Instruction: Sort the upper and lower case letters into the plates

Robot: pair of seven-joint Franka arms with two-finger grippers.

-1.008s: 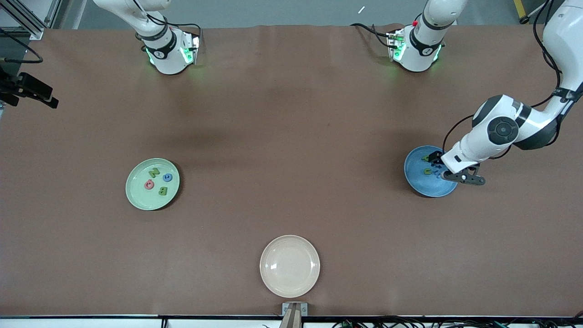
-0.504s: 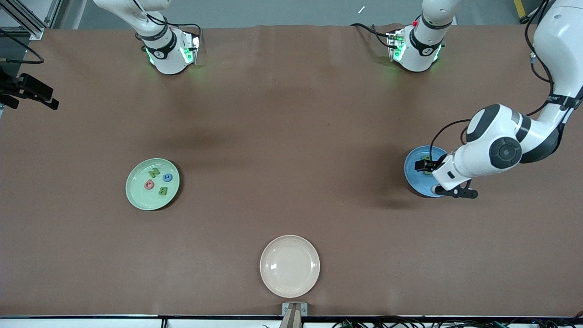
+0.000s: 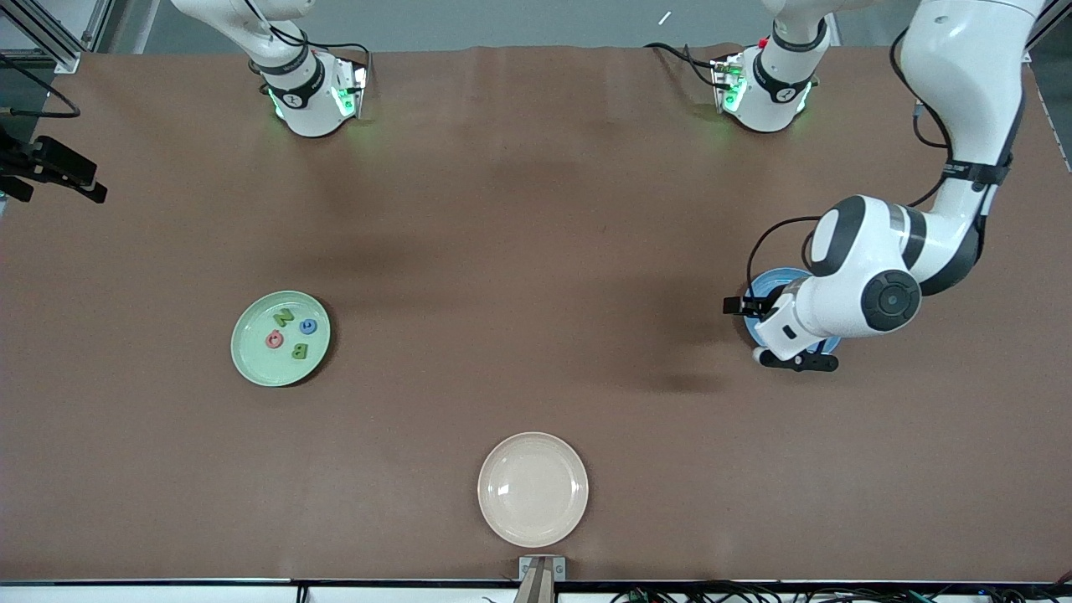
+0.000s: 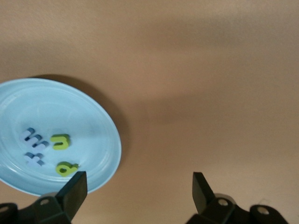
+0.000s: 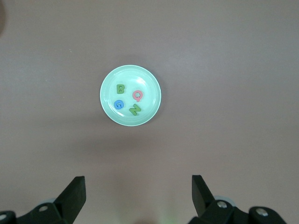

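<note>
left tool [image 4: 139, 186] jaws wide, empty, over blue plate [image 4: 100, 116] edge; four lowercase letters [image 4: 49, 151] inside. right tool [image 5: 138, 191] wide, empty, high over green plate [image 5: 152, 88].

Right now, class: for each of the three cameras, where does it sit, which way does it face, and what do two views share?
Front view: high across the table, facing both bases; left arm over the blue plate.
Left wrist view: looks down past the open left pincer at the blue plate's four letters.
Right wrist view: high, looks down past the open right pincer at the green plate.
Shared: front and right wrist views both show the green plate.
</note>
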